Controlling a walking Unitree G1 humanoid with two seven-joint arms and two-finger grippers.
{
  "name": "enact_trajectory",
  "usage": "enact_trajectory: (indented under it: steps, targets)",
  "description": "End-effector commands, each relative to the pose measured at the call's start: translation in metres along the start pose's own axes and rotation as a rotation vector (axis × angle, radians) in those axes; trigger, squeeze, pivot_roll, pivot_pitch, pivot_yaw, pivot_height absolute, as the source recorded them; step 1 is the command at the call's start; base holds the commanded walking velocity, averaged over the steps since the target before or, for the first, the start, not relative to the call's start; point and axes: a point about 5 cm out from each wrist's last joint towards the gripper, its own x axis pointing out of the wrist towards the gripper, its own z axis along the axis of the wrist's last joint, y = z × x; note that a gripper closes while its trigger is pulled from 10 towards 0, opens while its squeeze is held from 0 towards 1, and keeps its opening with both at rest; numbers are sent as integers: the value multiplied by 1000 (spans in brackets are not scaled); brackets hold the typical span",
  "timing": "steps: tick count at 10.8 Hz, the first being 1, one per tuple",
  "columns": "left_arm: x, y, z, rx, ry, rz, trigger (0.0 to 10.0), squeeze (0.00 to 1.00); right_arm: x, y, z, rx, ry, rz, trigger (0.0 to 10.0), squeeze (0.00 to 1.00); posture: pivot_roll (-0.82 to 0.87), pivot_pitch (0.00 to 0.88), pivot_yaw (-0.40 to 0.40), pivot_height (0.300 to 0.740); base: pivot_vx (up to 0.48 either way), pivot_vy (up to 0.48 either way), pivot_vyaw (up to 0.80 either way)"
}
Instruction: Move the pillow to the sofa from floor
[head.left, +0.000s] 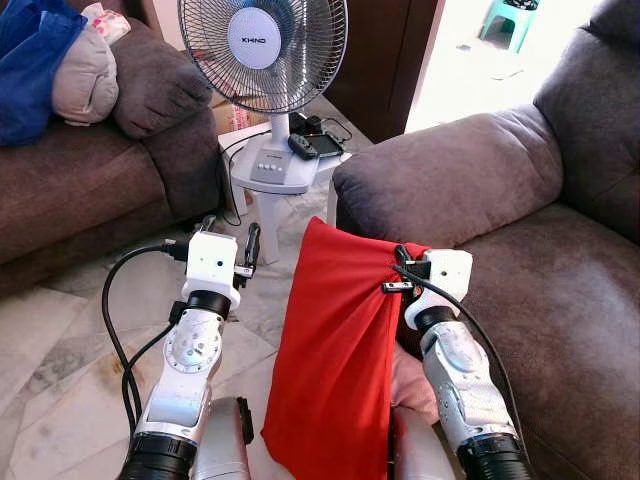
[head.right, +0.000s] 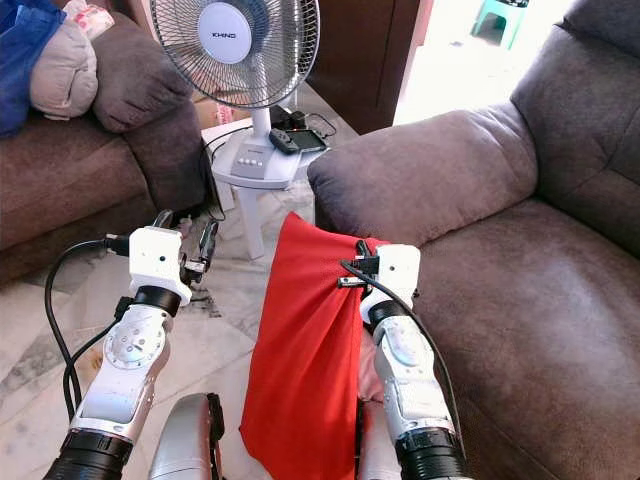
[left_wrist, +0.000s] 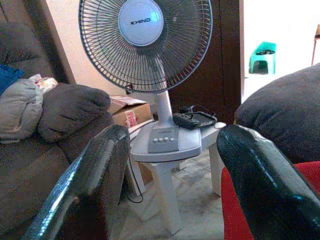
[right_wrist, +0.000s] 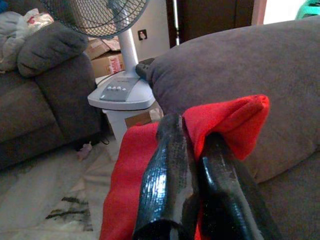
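Observation:
A red pillow (head.left: 335, 350) hangs upright in front of me, lifted off the floor beside the brown sofa's armrest (head.left: 450, 175). My right gripper (right_wrist: 192, 150) is shut on the pillow's upper right corner (right_wrist: 235, 120), pinching the red cloth between both black fingers (right_wrist: 165, 170). The sofa's seat cushion (head.left: 560, 310) lies to the right of the pillow. My left gripper (left_wrist: 170, 165) is raised to the left of the pillow, open, with nothing between its fingers (left_wrist: 95, 170).
A white standing fan (head.left: 265, 50) sits on a small white table (head.left: 275, 185) straight ahead, with a remote on it. A second brown sofa (head.left: 90, 170) with a grey cushion and blue cloth stands at the left. Marble floor (head.left: 60, 330) lies below.

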Motion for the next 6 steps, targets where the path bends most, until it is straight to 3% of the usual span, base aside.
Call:
enact_trajectory:
  steps: [1,6]
  targets:
    - [3,-1,1,19,4,-8,10000,0,8,1,28,-17,-136,-3,10000,0,54,13,-39,594,0,0,0]
    - [5,0,2,25,-4,-10,10000,0,9,3,28,-18,-139,0,10000,0,55,8,-34,676,0,0,0]
